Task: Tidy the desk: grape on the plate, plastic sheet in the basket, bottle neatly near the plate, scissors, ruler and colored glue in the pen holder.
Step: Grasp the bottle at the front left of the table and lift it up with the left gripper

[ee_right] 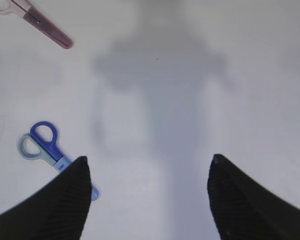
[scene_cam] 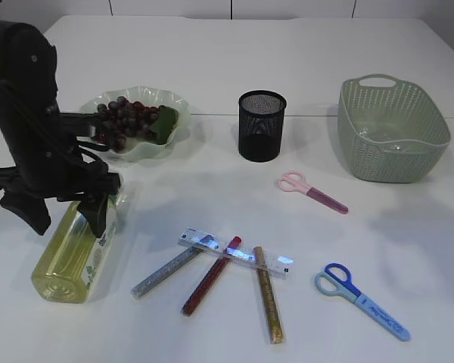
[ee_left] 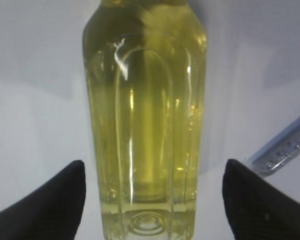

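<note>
We see our left gripper [ee_left: 152, 200] spread wide over the bottle [ee_left: 145, 120], which lies on its side on the white table [scene_cam: 212, 60]; its two black fingers [ee_left: 45, 200] stand apart on either side of the bottle without visibly touching it. The bottle holds yellow liquid, its base nearest the wrist camera. Just beyond the left gripper, toward the back of the table, sits the plate [scene_cam: 170, 140] with the grapes [scene_cam: 125, 121] on it. To that gripper's right lie the ruler [scene_cam: 238, 249] and three glue sticks [scene_cam: 212, 274], crossing one another. Farther right stand the pen holder [scene_cam: 262, 125] and the basket [scene_cam: 393, 128], with the pink scissors [scene_cam: 312, 192] between them and nearer us.

Our right gripper [ee_right: 150, 200] hangs over bare table, jaws spread and holding nothing. The blue scissors [ee_right: 45, 147] lie just to its left, partly behind the left finger.
</note>
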